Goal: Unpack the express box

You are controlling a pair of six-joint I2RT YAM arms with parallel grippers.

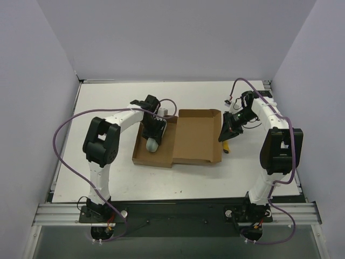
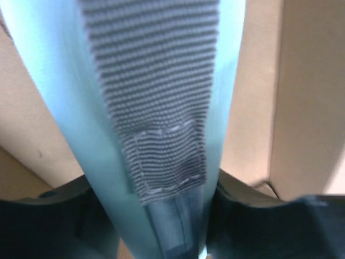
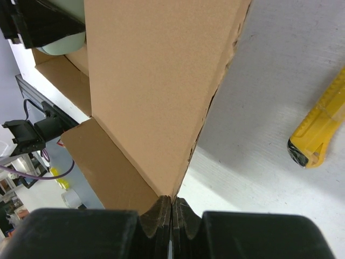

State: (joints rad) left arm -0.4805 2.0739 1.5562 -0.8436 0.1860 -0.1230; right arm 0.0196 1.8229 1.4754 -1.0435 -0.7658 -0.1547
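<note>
The brown cardboard express box (image 1: 191,137) lies open in the middle of the table, its flap lid spread to the right. My left gripper (image 1: 153,135) is inside the box's left part, closing on a pale green rounded object (image 1: 152,144). In the left wrist view that object (image 2: 161,108) fills the frame between my fingers, with a grey ribbed strap on it. My right gripper (image 1: 225,133) is shut on the edge of the lid's side flap (image 3: 156,91) and holds it up.
A small yellow-handled tool (image 1: 227,145) lies on the white table just right of the lid, by my right gripper; it also shows in the right wrist view (image 3: 321,129). Grey walls stand around the table on three sides.
</note>
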